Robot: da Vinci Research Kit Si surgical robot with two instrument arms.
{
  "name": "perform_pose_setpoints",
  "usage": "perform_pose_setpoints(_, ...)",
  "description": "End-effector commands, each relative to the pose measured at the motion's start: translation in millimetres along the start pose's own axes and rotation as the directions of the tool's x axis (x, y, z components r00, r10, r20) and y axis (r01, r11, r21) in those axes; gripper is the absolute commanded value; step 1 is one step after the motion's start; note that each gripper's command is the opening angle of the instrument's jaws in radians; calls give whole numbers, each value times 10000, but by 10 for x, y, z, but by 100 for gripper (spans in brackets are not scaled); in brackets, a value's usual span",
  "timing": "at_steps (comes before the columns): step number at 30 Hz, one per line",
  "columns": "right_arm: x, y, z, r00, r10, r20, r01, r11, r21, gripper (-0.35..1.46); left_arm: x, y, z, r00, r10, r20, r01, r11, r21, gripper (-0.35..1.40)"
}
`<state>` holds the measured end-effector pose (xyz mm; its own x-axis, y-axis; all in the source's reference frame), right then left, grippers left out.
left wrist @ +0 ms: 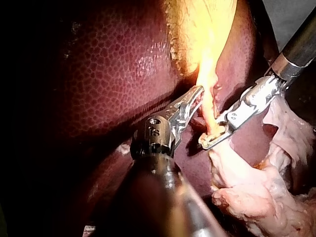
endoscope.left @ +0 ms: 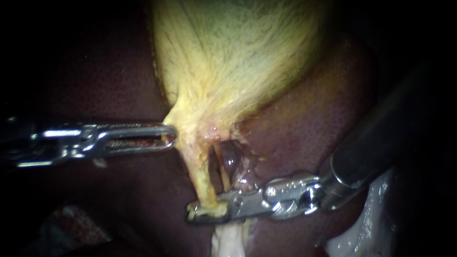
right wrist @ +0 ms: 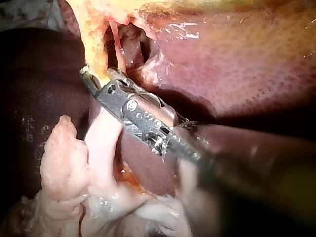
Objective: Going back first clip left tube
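Observation:
The pale yellow gallbladder [endoscope.left: 233, 57] narrows to a neck, and the left tube [endoscope.left: 200, 176] runs down from it as a thin yellow strand. A reddish right tube [endoscope.left: 229, 161] lies just beside it. My left instrument [endoscope.left: 167, 136] comes in level from the left, its slotted jaws shut on the edge of the gallbladder neck [left wrist: 203, 84]. My right instrument [endoscope.left: 205, 212] reaches the left tube's lower end with its jaws open, the tube [right wrist: 96, 59] lying between them. I see a clip on the tube.
Dark red liver [endoscope.left: 309, 133] lies under and around the gallbladder. Pale, whitish loose tissue [left wrist: 256, 192] sits below the right instrument's jaws [right wrist: 91, 78]. The right instrument's dark shaft [endoscope.left: 381, 143] crosses the liver's right side.

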<state>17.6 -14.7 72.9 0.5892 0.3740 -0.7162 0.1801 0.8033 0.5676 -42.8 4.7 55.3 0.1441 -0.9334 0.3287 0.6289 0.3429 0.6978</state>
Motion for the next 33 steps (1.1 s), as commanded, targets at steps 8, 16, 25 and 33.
perform_pose_setpoints(8, 1, 0, -1, 10000, 4, 5, -4, 10000, 18, -35, 0, 0, 0, 10000, 1, -2, -1, 10000, 2, -28)
perform_pose_setpoints(16, 22, 9, -11, 9880, -1119, -1064, 1012, 9897, -1009, 60, 1, 1, -2, 10000, 5, -7, -5, 10000, 10, -28)
perform_pose_setpoints(25, 23, 11, -28, 9747, -1932, -1127, 1747, 9722, -1560, 60, 1, 1, -3, 10000, 9, -10, -9, 10000, 16, -28)
perform_pose_setpoints(33, 16, 9, -39, 9686, -2237, -1081, 2059, 9663, -1546, 60, 1, 1, -4, 10000, 8, -10, -8, 10000, 16, -28)
